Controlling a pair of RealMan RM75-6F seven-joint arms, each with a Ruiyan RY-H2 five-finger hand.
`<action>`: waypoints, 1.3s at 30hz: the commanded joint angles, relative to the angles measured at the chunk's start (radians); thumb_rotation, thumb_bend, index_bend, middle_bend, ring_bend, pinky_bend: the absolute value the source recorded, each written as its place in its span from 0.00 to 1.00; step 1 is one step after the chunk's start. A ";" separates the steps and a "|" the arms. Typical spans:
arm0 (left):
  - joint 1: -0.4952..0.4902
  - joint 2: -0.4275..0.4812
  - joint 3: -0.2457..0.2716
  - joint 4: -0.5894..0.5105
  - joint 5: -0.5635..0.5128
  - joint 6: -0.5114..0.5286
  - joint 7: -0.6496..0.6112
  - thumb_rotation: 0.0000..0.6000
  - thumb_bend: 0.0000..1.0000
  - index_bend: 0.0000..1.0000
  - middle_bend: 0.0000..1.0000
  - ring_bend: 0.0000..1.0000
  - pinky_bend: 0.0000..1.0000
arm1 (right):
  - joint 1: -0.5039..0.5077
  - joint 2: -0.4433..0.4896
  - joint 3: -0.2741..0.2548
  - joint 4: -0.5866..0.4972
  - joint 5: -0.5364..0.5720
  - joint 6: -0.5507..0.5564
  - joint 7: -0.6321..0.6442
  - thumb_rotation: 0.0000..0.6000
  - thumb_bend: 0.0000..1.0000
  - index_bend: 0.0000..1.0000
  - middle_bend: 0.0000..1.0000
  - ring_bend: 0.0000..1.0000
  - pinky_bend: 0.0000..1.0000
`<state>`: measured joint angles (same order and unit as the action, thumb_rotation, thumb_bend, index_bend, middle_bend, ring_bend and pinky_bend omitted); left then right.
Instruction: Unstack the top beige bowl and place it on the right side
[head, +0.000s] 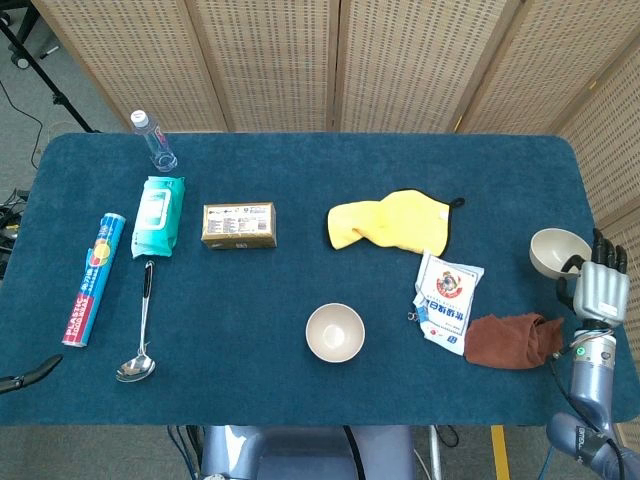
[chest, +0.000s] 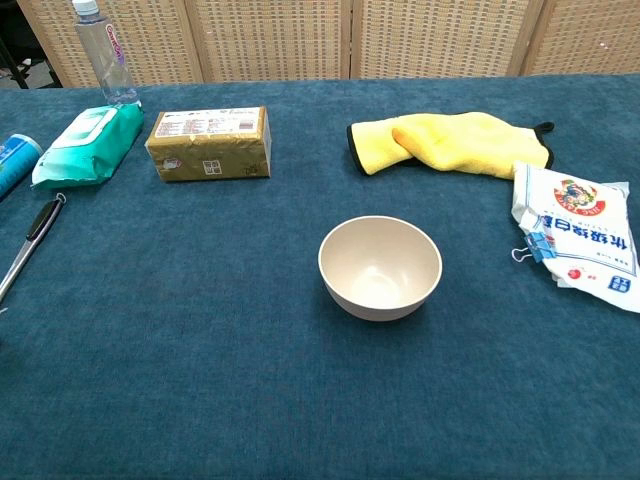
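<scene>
Two beige bowls are seen on the blue-covered table (head: 300, 170). One beige bowl (head: 335, 332) sits alone at the near middle, upright and open upward. The second beige bowl (head: 558, 252) is held at the far right edge by the right hand (head: 598, 290), whose fingers are wrapped on its rim; the bowl appears tilted, and whether it touches the cloth cannot be told.

A single brown cloth (head: 513, 340) is crumpled just left of that hand, touching one white packet (head: 447, 297) with a binder clip at its near corner. At the near left edge only a dark tip of the left hand (head: 28, 373) is shown, and how its fingers stand cannot be told.

One metal ladle (head: 140, 335) lies at the near left, with one blue tube of plastic wrap (head: 92, 279) to its left. Farther back, one teal pack of wet wipes (head: 158, 216), one gold-wrapped box (head: 239, 224) and one yellow cloth (head: 392, 221) with dark trim are ranged from left to right. One clear water bottle (head: 154, 141) stands at the far left.
</scene>
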<state>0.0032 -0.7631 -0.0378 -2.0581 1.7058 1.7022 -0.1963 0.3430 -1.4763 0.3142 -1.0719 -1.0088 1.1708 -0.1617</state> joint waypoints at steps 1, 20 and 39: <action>-0.004 -0.006 0.001 -0.003 0.005 -0.006 0.009 0.54 0.10 0.00 0.00 0.00 0.00 | -0.008 -0.003 0.003 0.031 0.011 -0.017 0.028 1.00 0.47 0.58 0.00 0.00 0.00; 0.000 0.001 0.006 -0.013 0.022 0.001 0.013 0.54 0.10 0.00 0.00 0.00 0.00 | -0.059 -0.027 -0.022 0.002 0.024 -0.012 0.055 1.00 0.41 0.58 0.00 0.00 0.00; -0.001 0.006 0.006 -0.017 0.024 0.004 0.012 0.54 0.10 0.00 0.00 0.00 0.00 | -0.069 -0.021 -0.017 -0.005 0.007 -0.009 0.076 1.00 0.35 0.53 0.00 0.00 0.00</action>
<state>0.0025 -0.7575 -0.0321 -2.0754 1.7299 1.7059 -0.1837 0.2745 -1.4977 0.2966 -1.0763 -1.0019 1.1616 -0.0859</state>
